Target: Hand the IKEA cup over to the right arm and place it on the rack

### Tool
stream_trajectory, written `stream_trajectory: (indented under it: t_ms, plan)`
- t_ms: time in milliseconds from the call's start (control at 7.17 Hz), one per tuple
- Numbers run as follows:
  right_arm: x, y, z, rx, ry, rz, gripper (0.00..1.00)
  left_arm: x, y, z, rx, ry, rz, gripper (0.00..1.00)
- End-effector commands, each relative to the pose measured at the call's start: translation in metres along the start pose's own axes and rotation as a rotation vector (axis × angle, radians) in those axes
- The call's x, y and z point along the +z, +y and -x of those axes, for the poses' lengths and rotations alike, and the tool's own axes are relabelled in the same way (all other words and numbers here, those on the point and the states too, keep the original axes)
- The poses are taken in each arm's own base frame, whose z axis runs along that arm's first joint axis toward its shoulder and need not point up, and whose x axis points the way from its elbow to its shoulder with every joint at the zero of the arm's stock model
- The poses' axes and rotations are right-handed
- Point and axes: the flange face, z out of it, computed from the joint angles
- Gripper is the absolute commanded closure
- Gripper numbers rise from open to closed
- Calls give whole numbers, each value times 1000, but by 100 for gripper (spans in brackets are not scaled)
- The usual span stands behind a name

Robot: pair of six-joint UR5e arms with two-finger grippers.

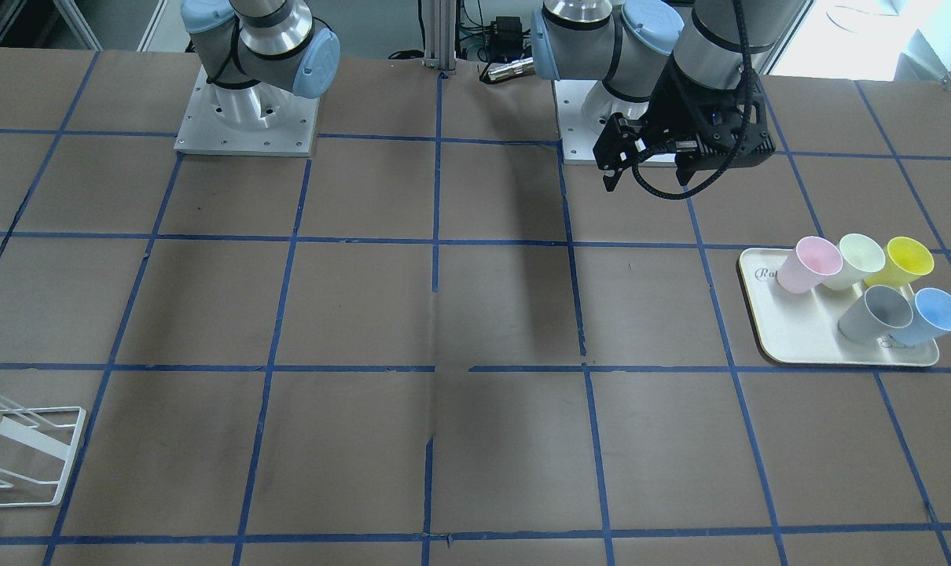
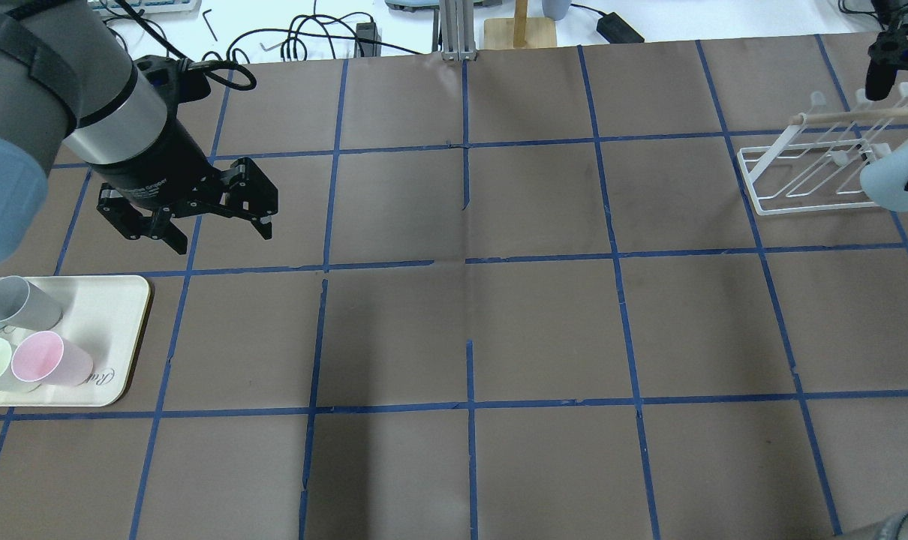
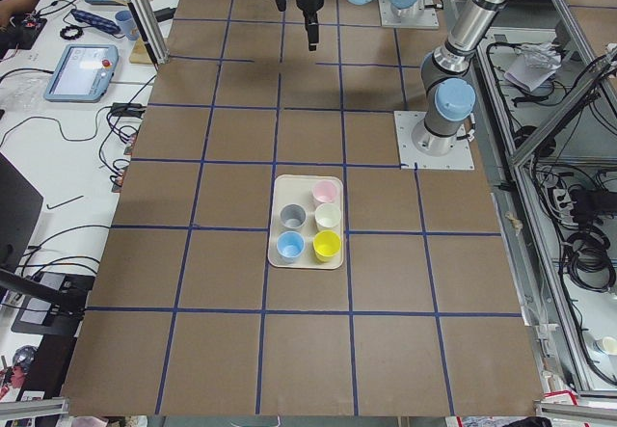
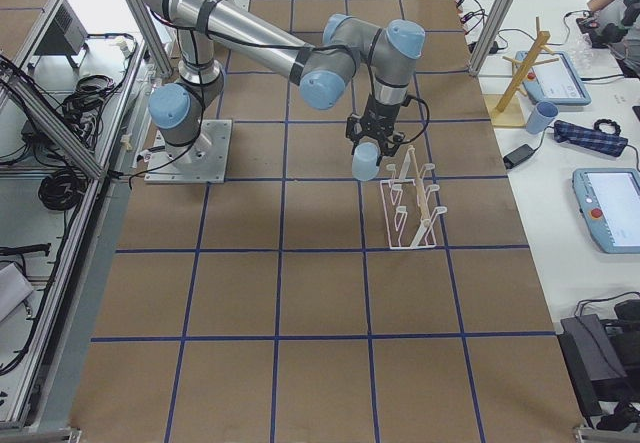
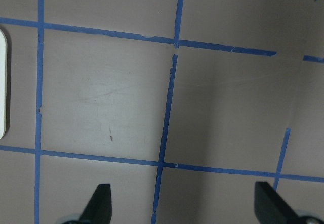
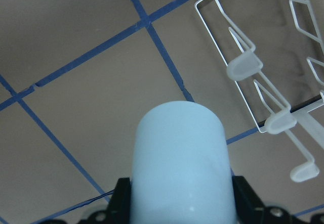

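Right gripper (image 6: 180, 204), closed on IKEA cup (image 6: 178, 148) by its sidewalls, rack (image 6: 244, 68) just ahead: cup judged light, smooth, squeezable plastic; clamp moderately.

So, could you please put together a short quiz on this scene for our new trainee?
1. How many cups stand on the tray?
2. True or false: the IKEA cup already hangs on the rack.
3. Where is that cup? A) on the tray B) in the jaws of the right arm C) lying under the rack

Key: 1) five; 2) false, its pegs are bare; 3) B.
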Motion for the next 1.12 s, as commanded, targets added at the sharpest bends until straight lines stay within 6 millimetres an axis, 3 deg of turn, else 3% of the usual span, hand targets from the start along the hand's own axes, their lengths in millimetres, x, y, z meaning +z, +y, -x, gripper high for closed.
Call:
stream_trajectory:
  t_ms: [0, 418, 976]
  plan:
    - [-4, -31, -18, -52, 7, -5, 70, 1, 3, 5, -2, -34, -3, 0]
    - [6, -43, -29, -67, -5, -4, 70, 2, -14, 11, -1, -73, -41, 0]
    - [28, -52, -42, -72, -5, -7, 67, 4, -16, 9, 3, -62, -75, 0]
